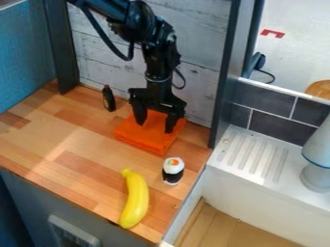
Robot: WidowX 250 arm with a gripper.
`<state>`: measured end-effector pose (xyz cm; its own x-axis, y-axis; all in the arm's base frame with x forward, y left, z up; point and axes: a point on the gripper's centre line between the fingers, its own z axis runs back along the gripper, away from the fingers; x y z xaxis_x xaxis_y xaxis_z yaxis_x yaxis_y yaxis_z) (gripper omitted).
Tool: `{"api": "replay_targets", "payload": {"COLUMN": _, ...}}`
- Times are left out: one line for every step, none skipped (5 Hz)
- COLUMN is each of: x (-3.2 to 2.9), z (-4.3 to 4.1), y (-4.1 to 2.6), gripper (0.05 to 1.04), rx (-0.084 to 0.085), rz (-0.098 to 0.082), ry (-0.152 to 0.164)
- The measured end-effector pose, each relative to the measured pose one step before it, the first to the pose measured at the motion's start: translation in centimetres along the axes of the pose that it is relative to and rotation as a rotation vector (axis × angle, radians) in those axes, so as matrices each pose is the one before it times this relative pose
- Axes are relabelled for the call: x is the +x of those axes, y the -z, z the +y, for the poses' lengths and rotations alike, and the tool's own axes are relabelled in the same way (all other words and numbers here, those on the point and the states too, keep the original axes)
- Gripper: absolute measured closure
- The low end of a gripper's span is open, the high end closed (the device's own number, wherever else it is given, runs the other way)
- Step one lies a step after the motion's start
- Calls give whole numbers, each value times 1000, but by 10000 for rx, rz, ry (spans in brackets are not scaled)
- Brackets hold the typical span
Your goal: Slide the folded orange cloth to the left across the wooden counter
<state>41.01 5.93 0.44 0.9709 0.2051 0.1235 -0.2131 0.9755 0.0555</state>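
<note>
1. Claw (155,126) points down over orange folded cloth (144,138), fingers wide apart, one toward each side; nothing visibly clamped, contact with cloth hard to tell.
2. Cloth lies on wooden counter (61,144), near the back wall (106,67).
3. Small dark object (108,99) stands upright left of cloth, well apart.
4. Sushi roll toy (172,172) stands upright, near cloth's front side.
5. Yellow banana (135,200) lies by the front edge, left of sushi.

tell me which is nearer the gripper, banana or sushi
The white-and-black sushi, nearer the orange cloth under the gripper; the yellow banana lies farther off.
</note>
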Motion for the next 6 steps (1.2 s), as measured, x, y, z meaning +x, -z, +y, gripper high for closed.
{"api": "replay_targets", "payload": {"x": -94, "z": 42, "y": 1422, "gripper": 83, "rx": 28, "rz": 261, "ry": -45}}
{"api": "replay_targets", "payload": {"x": -9, "z": 138, "y": 65, "gripper": 83, "rx": 51, "rz": 9, "ry": -53}}
{"api": "replay_targets", "payload": {"x": -361, "z": 1718, "y": 486, "gripper": 83, "rx": -67, "rz": 103, "ry": -284}}
{"api": "replay_targets", "payload": {"x": -989, "z": 2300, "y": 241, "gripper": 83, "rx": 134, "rz": 33, "ry": -377}}
{"api": "replay_targets", "payload": {"x": -1069, "z": 2660, "y": 310, "gripper": 83, "rx": 78, "rz": 22, "ry": -726}}
{"api": "replay_targets", "payload": {"x": -569, "z": 2969, "y": 322, "gripper": 83, "rx": 71, "rz": 172, "ry": -706}}
